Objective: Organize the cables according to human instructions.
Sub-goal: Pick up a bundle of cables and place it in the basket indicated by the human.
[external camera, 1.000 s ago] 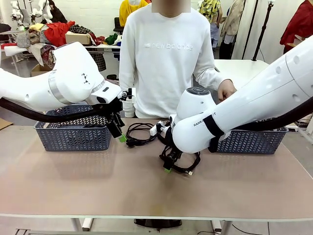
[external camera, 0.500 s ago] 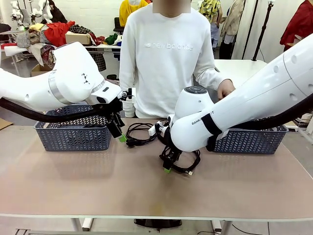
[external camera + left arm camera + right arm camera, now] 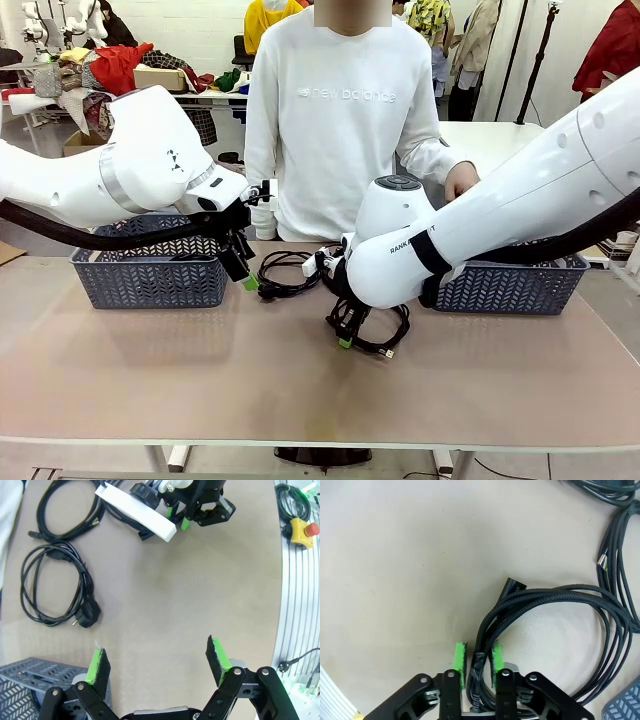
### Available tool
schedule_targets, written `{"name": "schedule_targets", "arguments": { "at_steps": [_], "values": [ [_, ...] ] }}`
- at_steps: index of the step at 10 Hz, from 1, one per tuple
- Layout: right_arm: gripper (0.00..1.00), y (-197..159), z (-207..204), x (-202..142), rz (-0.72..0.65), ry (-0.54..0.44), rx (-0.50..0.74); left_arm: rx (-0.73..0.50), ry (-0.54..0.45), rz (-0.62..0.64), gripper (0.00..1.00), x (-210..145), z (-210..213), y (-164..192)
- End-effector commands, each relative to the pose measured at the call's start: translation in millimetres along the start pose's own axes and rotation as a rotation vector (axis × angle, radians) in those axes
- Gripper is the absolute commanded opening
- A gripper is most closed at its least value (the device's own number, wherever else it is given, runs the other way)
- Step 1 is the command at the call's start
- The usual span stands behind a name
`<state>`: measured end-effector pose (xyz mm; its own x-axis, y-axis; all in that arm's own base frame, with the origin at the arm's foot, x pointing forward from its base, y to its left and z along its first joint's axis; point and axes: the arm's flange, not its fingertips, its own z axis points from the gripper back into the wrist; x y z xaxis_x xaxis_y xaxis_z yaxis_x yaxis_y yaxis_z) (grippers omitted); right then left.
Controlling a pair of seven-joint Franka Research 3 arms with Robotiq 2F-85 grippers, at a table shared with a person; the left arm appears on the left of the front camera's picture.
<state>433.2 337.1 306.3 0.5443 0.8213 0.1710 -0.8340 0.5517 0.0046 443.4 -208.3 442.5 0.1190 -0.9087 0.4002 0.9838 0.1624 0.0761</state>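
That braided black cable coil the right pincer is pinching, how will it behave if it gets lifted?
Probably floppy: the braided black cable coil lies in loose loops, so it would likely sag below the right pincer. Its free plug may dangle. Thin strands suggest it is light.

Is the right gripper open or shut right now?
Shut: the right gripper has its green pads pinching the bundled strands of the braided cable, seen in its wrist view.

Two baskets (image 3: 150,283), perhaps four cables (image 3: 560,594), one person (image 3: 340,120).
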Motion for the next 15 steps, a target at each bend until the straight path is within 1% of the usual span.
{"name": "schedule_targets", "arguments": {
  "at_steps": [1,2,3,5,6,8,10,12,13,15],
  "values": [
    [0.03,2,1,6,-0.023,0.012,-0.007,0.002,0.0,0.002,1.0,-2,1,0],
    [0.0,4,2,5,-0.028,0.019,0.01,0.002,0.0,0.002,1.0,-2,1,0],
    [0.0,6,5,3,-0.036,0.024,0.029,0.002,0.0,0.002,1.0,-2,1,0],
    [0.0,10,12,0,-0.037,0.007,0.019,0.002,0.0,0.002,1.0,-2,1,0],
    [0.0,13,21,-3,-0.031,0.014,0.018,0.002,0.0,0.002,1.0,-2,1,0],
    [0.0,16,58,-8,0.031,-0.013,-0.048,0.002,0.0,0.002,1.0,-2,1,0],
    [0.0,11,91,-13,0.2,-0.031,-0.034,0.002,0.0,0.002,1.0,-2,1,0],
    [0.0,-3,131,-27,0.323,-0.046,-0.015,0.002,0.0,0.002,1.0,-2,1,0],
    [0.0,-15,148,-36,0.428,-0.046,-0.019,0.002,0.0,0.002,1.0,-2,1,0],
    [0.0,-48,175,-54,0.547,-0.017,-0.053,0.002,0.0,0.002,1.0,-2,1,0]
  ]
}}
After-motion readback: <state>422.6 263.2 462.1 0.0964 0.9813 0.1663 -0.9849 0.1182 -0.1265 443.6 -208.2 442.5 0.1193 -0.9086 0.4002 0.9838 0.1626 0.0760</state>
